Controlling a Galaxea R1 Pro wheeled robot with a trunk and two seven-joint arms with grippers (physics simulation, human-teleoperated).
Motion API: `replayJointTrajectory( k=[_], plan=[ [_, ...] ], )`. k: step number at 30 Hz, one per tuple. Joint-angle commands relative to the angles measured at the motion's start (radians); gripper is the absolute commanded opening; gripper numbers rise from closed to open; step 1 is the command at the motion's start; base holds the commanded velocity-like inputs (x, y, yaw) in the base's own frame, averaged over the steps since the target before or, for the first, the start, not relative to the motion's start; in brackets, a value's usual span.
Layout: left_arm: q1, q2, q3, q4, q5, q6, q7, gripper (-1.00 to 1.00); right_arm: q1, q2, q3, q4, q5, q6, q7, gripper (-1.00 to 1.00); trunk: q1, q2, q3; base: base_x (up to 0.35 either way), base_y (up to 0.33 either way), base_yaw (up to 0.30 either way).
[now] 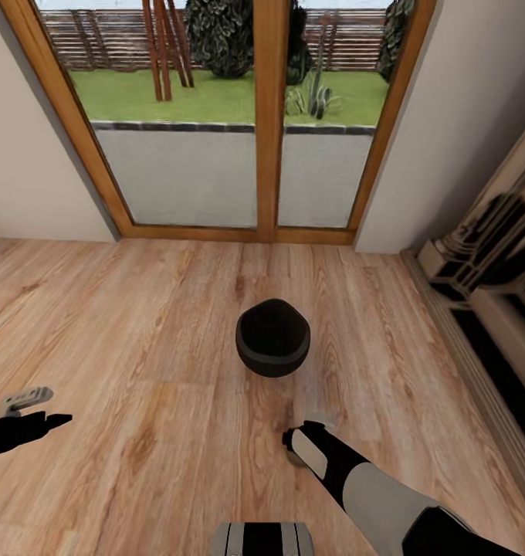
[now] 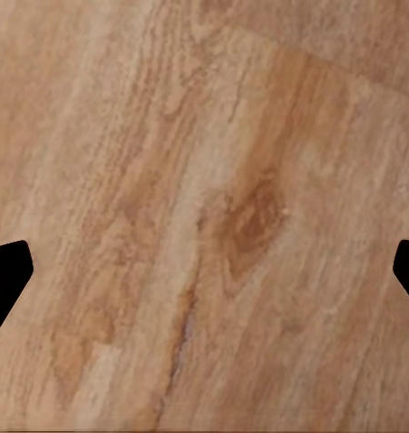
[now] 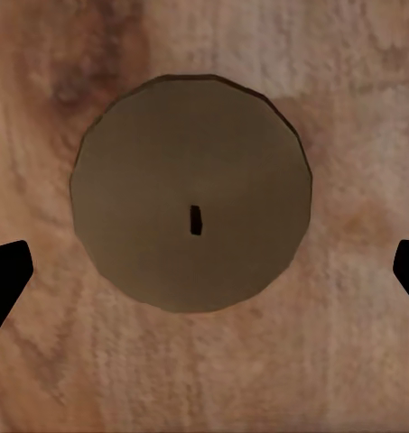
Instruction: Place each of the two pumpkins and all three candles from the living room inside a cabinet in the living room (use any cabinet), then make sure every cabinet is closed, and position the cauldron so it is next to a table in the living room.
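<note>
Right wrist view places the right tool (image 3: pixel 204 271) directly above a candle (image 3: pixel 191 191) standing upright on the wooden floor (image 3: pixel 348 379), wick centred, long axis vertical; fingers are spread wide, released, flanking it without contact. Head view shows the left tool (image 1: pixel 31 409) at 9 o'clock, well apart, also released and holding nothing. Farther on, at 12 o'clock, stands the cauldron (image 1: pixel 272 337), before the glass doors (image 1: pixel 216 177).
</note>
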Motion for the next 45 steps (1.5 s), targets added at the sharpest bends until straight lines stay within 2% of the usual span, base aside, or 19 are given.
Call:
replayJointTrajectory(
  k=[1, 4, 5, 6, 8, 12, 16, 27, 45],
  plan=[
    [0.0, 0.005, 0.0, 0.0, 0.0, 0.0, 0.0, 1.0, 0.0, 0.0, 0.001, -0.005, 0.0, -0.003, 0.0, 1.0, 0.0, 0.0, -0.004, 0.0, 0.0, 0.0],
    [0.0, 0.014, 0.001, 0.0, 0.0, 0.001, 0.0, 1.0, 0.0, 0.0, 0.002, -0.008, 0.001, -0.004, 0.0, 1.0, 0.002, -0.001, -0.016, 0.0, 0.0, 0.0],
    [0.001, 0.035, 0.003, 0.002, 0.002, 0.001, 0.0, 1.0, 0.0, 0.0, 0.002, -0.009, 0.002, -0.003, 0.0, 1.0, 0.002, -0.001, -0.019, 0.0, 0.0, 0.0],
    [0.002, 0.043, 0.005, 0.003, 0.002, 0.001, 0.0, 1.0, 0.0, 0.0, 0.002, -0.009, 0.002, -0.003, 0.0, 1.0, 0.003, -0.001, -0.023, 0.0, 0.0, 0.0],
    [0.003, 0.079, 0.027, 0.014, 0.006, 0.001, 0.0, 1.0, 0.0, 0.0, 0.002, -0.01, 0.002, -0.003, 0.0, 1.0, 0.003, -0.001, -0.023, 0.0, 0.0, 0.0],
    [0.005, 0.1, 0.078, 0.02, 0.009, 0.001, 0.0, 1.0, 0.0, 0.0, 0.002, -0.01, 0.002, -0.004, 0.0, 1.0, 0.003, -0.002, -0.027, 0.0, 0.0, 0.0],
    [0.006, 0.102, 0.087, 0.02, 0.01, 0.001, -0.001, 1.0, 0.0, 0.0, 0.002, -0.01, 0.002, -0.004, 0.0, 1.0, 0.003, -0.002, -0.027, 0.0, 0.0, 0.0],
    [0.007, 0.101, 0.09, 0.019, 0.01, 0.001, -0.001, 1.0, 0.0, 0.0, 0.002, -0.01, 0.002, -0.004, 0.0, 1.0, 0.008, -0.004, -0.07, 0.0, 0.0, 0.0],
    [0.007, 0.098, 0.09, 0.018, 0.011, 0.0, -0.001, 1.0, 0.001, 0.0, 0.004, -0.01, 0.002, -0.005, 0.0, 1.0, 0.008, -0.004, -0.07, 0.077, 0.0, 0.0]
  ],
)
